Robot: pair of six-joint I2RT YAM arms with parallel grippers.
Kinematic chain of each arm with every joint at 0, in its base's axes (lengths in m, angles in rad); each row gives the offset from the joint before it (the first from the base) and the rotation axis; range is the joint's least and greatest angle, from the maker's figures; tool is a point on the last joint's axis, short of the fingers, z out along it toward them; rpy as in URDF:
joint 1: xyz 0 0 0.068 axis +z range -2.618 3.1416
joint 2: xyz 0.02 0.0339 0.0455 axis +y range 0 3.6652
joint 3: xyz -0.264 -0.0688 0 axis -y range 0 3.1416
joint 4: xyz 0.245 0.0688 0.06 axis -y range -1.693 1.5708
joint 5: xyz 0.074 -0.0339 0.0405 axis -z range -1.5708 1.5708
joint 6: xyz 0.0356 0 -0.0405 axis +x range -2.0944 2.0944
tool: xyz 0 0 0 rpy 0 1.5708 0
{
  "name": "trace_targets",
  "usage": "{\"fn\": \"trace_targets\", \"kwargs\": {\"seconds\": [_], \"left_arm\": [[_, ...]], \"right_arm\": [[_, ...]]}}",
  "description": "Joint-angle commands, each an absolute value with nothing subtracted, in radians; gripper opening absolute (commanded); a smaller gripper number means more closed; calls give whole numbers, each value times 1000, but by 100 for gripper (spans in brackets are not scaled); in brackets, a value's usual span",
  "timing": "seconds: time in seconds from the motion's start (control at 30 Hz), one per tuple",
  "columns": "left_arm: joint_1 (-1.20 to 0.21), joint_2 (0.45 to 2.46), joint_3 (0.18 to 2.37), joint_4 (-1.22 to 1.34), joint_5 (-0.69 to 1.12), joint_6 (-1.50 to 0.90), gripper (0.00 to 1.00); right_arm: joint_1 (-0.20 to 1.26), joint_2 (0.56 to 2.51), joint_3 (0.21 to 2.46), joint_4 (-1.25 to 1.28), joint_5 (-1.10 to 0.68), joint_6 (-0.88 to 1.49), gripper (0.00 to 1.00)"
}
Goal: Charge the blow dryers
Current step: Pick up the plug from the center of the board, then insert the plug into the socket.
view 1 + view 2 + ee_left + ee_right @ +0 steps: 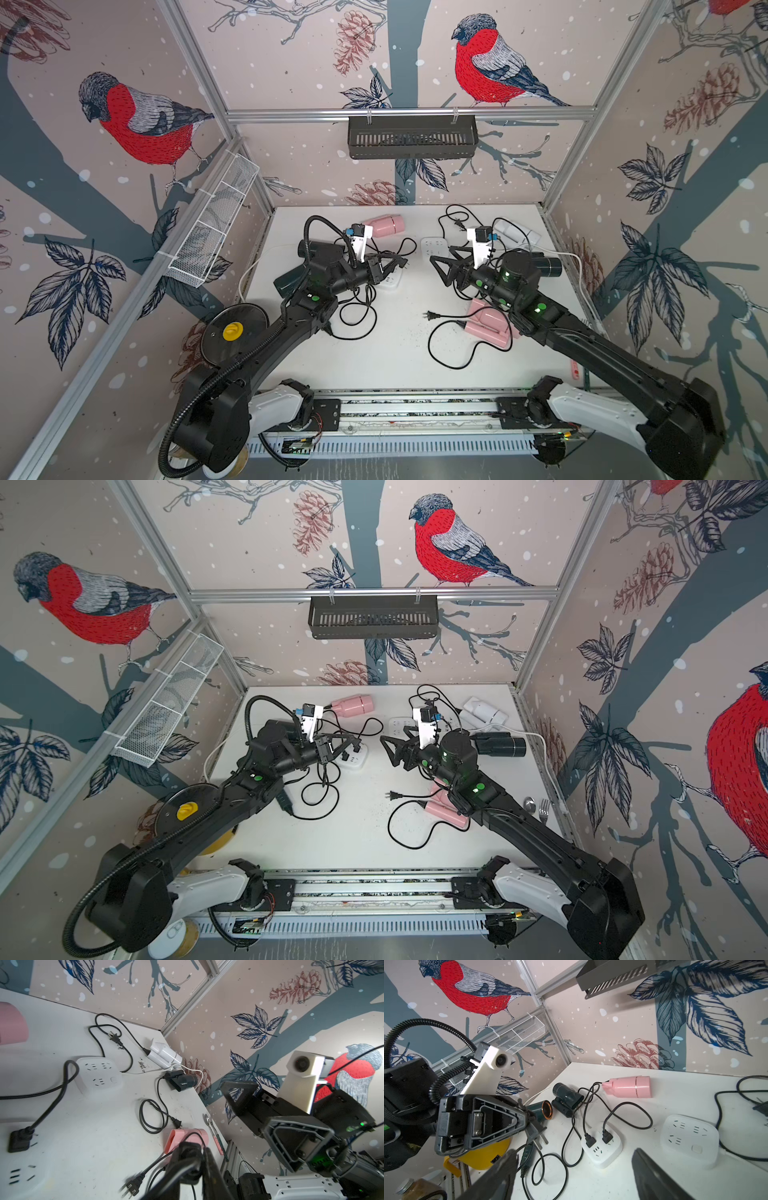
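Blow dryers (386,225) lay scattered round the white table (395,365), from nine o'clock through to four. Left gripper (392,262) was clamped on a black plug (538,1135) above the power strip (612,1151) near ten o'clock; right gripper (440,252) hung spread wide, empty. To my eye, those prongs (543,1139) wanted squaring to the free socket (596,1150), then a straight downward press.

Beyond the strip (97,1076), toward the wall corner (164,1031), lie a white dryer (164,1055) and a dark dryer (182,1082); well apart from the strip lies a pink dryer (185,1136) near a spoon (207,1121), and the blurred left gripper (196,1155) holds a plug (131,1186) by its body
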State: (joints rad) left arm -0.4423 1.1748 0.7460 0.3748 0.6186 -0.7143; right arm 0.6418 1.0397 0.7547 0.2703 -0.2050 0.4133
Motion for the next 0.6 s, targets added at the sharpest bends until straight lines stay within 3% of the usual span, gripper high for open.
{"fn": "trace_targets", "kwargs": {"seconds": [0.0,0.13,0.33,0.57], "left_arm": [[-441,1171,758,344,560,-659,10],[-442,1179,784,254,496,-565,10],[-444,1153,819,100,330,-445,9],[-457,1155,770,136,242,-351,9]], "right_arm": [[642,1023,739,275,-132,386,93],[643,1016,726,257,-104,373,100],[644,1017,716,252,-86,362,100],[647,1036,713,260,-95,354,100]]}}
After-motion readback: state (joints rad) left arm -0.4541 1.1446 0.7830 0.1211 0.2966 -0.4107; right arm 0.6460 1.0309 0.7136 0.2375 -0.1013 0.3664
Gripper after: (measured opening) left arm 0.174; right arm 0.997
